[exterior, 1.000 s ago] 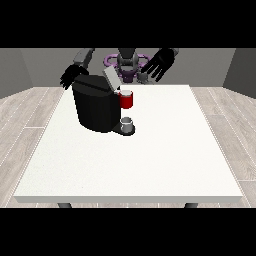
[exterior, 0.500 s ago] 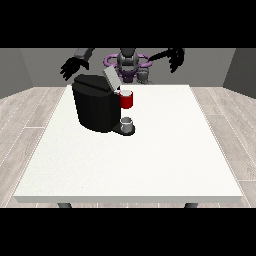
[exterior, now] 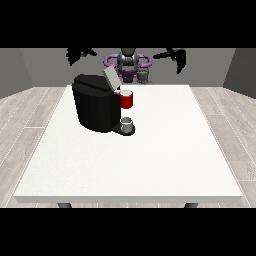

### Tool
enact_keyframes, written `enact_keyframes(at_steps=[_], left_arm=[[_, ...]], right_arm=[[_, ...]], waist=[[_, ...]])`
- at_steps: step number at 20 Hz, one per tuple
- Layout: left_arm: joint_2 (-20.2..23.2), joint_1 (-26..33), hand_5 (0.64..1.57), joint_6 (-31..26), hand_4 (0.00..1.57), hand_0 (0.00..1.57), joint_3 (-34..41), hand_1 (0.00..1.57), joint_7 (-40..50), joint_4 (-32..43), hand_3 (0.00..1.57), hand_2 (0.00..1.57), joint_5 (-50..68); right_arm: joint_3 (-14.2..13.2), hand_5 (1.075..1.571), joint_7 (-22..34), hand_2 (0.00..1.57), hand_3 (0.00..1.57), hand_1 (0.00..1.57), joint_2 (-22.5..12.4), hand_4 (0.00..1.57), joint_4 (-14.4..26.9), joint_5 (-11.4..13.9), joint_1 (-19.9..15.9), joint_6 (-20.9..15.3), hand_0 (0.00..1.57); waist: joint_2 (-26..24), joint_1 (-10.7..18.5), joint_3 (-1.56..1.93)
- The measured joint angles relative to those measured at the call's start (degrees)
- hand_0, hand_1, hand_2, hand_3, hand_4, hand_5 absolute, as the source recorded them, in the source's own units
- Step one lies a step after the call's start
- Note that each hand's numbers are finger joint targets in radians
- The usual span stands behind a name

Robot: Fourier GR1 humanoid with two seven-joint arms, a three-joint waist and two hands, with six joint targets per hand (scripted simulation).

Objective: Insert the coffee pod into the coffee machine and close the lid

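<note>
While both hands hang raised behind the table (exterior: 150, 165), I see the coffee machine (exterior: 95, 104), lid (exterior: 111, 79) up, and a grey thing (exterior: 128, 122) at its base. Hand at view's left (exterior: 79, 53) and hand at view's right (exterior: 179, 56): I cannot tell their fingers.

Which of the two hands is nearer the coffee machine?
The hand at the view's left, raised above the coffee machine. The hand at the view's right hangs well off to the other side.

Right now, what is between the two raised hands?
In the front view, the robot's waist and hips sit between the hand at the view's left and the hand at the view's right.
</note>
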Motion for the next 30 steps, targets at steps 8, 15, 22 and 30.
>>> enact_keyframes(at_steps=[8,15,22,30], left_arm=[[-3.40,6.05,1.571,-1.76,0.09,0.00,-1.43,0.00,1.52,-5.71,0.00,0.00,4.19],[-3.53,9.97,1.571,-2.63,0.00,0.00,-3.18,0.00,3.82,-13.49,0.00,0.00,7.69],[-4.18,14.48,1.571,-1.72,0.00,0.00,-5.33,0.00,6.83,-22.31,0.00,0.00,11.08],[-4.17,16.78,1.571,-0.20,0.00,0.00,-8.54,0.00,9.84,-30.41,0.00,0.00,12.32]], right_arm=[[1.41,1.571,2.71,0.00,0.00,0.00,-1.74,0.00,-2.62,-0.05,-3.71,3.01,0.00],[3.79,1.571,4.46,0.00,0.00,0.00,-2.06,0.00,-3.65,1.94,-8.40,4.65,0.00],[3.47,1.571,4.36,0.00,0.00,0.00,-1.42,0.00,-1.10,1.97,-12.40,6.06,0.00],[0.41,1.571,3.17,0.00,0.00,0.00,-1.28,0.00,6.07,0.71,-19.26,6.63,0.00]], waist=[[-0.79,4.19,0.01],[2.38,5.18,0.01],[6.31,6.10,0.02],[11.72,6.87,0.02]])
